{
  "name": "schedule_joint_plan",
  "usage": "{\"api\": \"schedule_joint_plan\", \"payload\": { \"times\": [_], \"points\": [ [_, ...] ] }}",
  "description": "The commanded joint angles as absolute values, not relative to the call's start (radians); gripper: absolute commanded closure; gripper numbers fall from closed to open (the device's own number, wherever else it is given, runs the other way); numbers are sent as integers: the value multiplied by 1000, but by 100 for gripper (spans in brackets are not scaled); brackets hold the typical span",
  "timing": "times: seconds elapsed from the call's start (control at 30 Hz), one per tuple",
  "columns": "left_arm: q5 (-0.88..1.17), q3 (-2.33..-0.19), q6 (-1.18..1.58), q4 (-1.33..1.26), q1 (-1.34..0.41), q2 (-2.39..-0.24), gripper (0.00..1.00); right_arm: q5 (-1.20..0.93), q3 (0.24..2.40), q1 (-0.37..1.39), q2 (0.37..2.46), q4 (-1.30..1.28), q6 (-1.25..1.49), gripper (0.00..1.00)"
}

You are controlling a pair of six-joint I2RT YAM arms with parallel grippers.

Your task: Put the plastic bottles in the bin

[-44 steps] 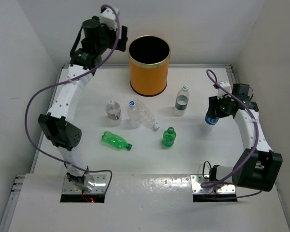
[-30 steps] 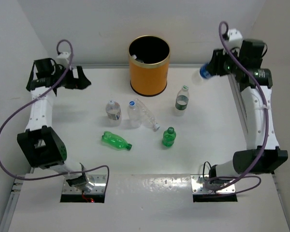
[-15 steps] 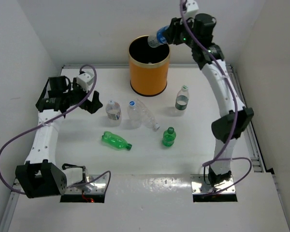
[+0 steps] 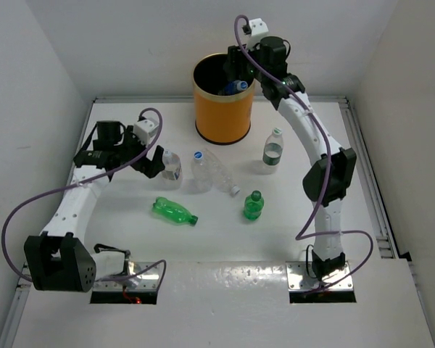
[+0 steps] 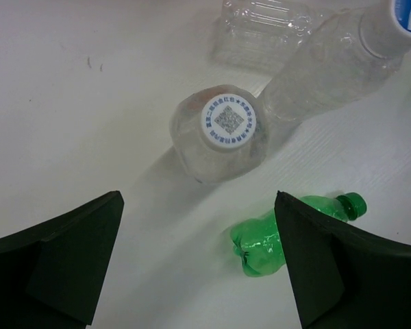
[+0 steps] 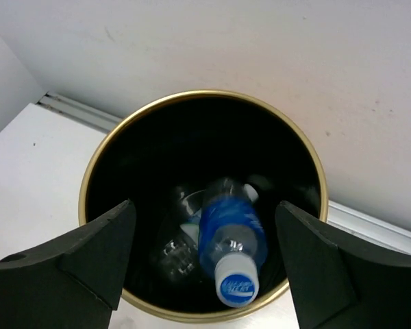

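Note:
The orange bin [image 4: 223, 119] with a gold rim [image 6: 103, 179] stands at the back. My right gripper [image 4: 233, 72] [image 6: 204, 205] hangs open above its mouth. A blue-labelled bottle [image 6: 229, 236] [image 4: 235, 87] lies free inside the bin, touching neither finger, next to a clear bottle [image 6: 171, 250]. My left gripper [image 4: 156, 165] [image 5: 197, 199] is open, just left of an upright clear bottle with a white cap [image 4: 170, 165] [image 5: 222, 133]. On the table are a lying clear bottle [image 4: 212, 172], a lying green bottle [image 4: 173, 211] [image 5: 288, 229], an upright green bottle [image 4: 254, 206] and an upright labelled bottle [image 4: 273, 152].
White walls close in the table on the left, back and right. The bin stands close to the back wall. The lying clear bottle [image 5: 335, 58] rests right beside an upright blue-capped one.
My right gripper carried the blue-labelled bottle over the bin and opened, and the bottle dropped inside. My left arm swung down to the white-capped bottle.

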State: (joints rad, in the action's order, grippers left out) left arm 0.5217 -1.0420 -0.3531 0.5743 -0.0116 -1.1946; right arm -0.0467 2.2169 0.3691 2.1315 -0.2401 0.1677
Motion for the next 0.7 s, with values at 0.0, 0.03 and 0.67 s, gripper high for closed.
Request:
{"api": "schedule_joint_plan", "payload": {
  "times": [0.0,0.03,0.67],
  "points": [
    [482,-1032,-305,459,-46,-1242,1,-48,2197,373,2036,-204,167,19],
    [482,-1032,-305,459,-55,-1253,1,-51,2192,371,2016,-207,166,17],
    [482,-1003,-239,319,-132,-1451,6,-104,1746,213,1599,-413,103,8]
  ]
}}
